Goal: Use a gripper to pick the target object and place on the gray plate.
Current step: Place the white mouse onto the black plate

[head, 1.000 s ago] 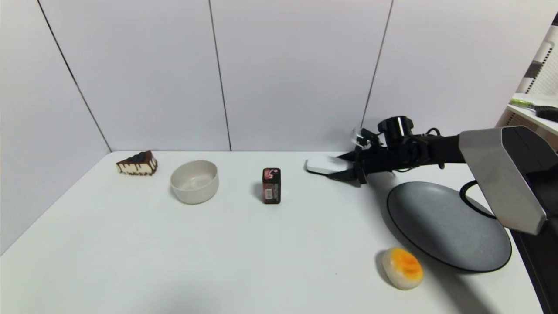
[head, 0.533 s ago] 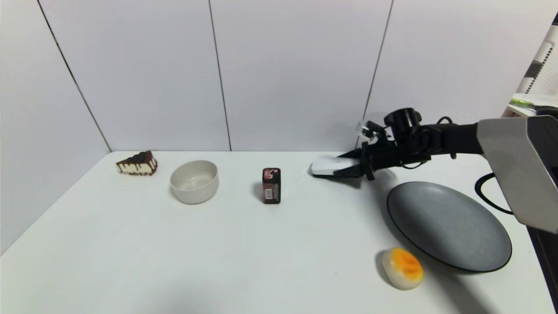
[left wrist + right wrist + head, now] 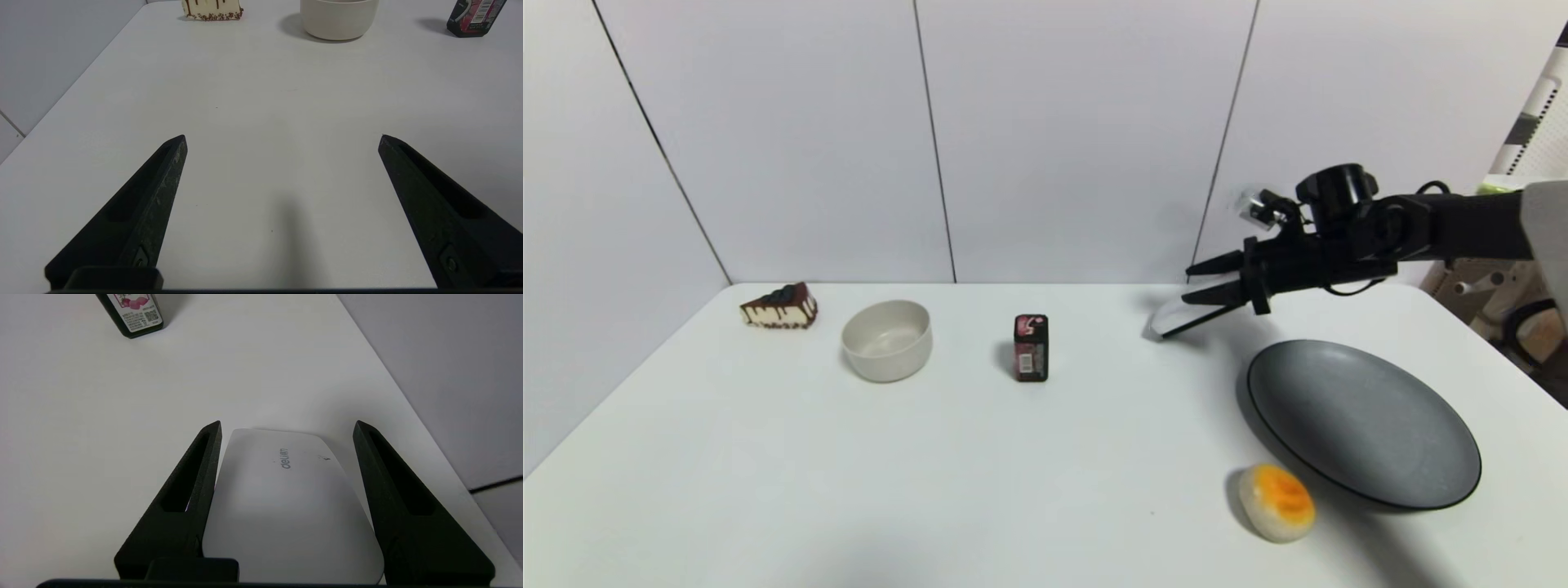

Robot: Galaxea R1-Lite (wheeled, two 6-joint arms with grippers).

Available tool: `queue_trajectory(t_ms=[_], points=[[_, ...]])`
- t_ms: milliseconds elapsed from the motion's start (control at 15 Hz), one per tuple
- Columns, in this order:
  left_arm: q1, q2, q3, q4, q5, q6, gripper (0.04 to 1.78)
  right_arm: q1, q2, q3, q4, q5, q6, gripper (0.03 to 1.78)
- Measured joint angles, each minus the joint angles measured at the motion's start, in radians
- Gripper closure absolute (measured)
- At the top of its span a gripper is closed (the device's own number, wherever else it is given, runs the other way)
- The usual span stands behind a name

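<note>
My right gripper (image 3: 1188, 284) is shut on the target object, a flat white rounded box (image 3: 1172, 320), and holds it tilted above the table at the back, its free end hanging lower. In the right wrist view the box (image 3: 286, 498) sits between the two black fingers of the gripper (image 3: 287, 422). The gray plate (image 3: 1364, 425) lies empty on the table, in front of and to the right of the held box. My left gripper (image 3: 282, 136) is open and empty over bare table at the front left; it does not show in the head view.
A dark red carton (image 3: 1031, 349) stands mid-table, left of the box. A beige bowl (image 3: 887, 340) and a cake slice (image 3: 779, 306) are at the back left. An orange-topped bun (image 3: 1276, 501) lies by the plate's front left rim. The wall is close behind.
My right gripper has risen and drawn back to the right with the white box. The box has left the table and now tilts with its free end down.
</note>
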Motion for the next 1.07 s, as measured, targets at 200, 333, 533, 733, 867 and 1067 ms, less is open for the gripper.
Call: queue_trajectory(t_ms=[200, 333, 533, 733, 867, 1067], points=[[0.0, 0.0, 0.0, 0.0, 0.0, 0.0, 0.13, -0.029, -0.057, 0.038, 0.003, 0.0, 0.001, 0.73], [0.0, 0.0, 0.0, 0.0, 0.0, 0.0, 0.13, -0.039, -0.095, 0.057, 0.026, 0.0, 0.001, 0.73], [0.0, 0.0, 0.0, 0.0, 0.0, 0.0, 0.13, -0.075, -0.163, 0.074, 0.075, 0.001, 0.001, 0.73], [0.0, 0.0, 0.0, 0.0, 0.0, 0.0, 0.13, -0.149, -0.23, 0.132, 0.079, 0.002, 0.0, 0.73], [0.0, 0.0, 0.0, 0.0, 0.0, 0.0, 0.13, -0.209, -0.27, 0.183, 0.079, 0.002, -0.003, 0.73], [0.0, 0.0, 0.0, 0.0, 0.0, 0.0, 0.13, -0.303, -0.318, 0.271, 0.079, 0.007, -0.011, 0.73]])
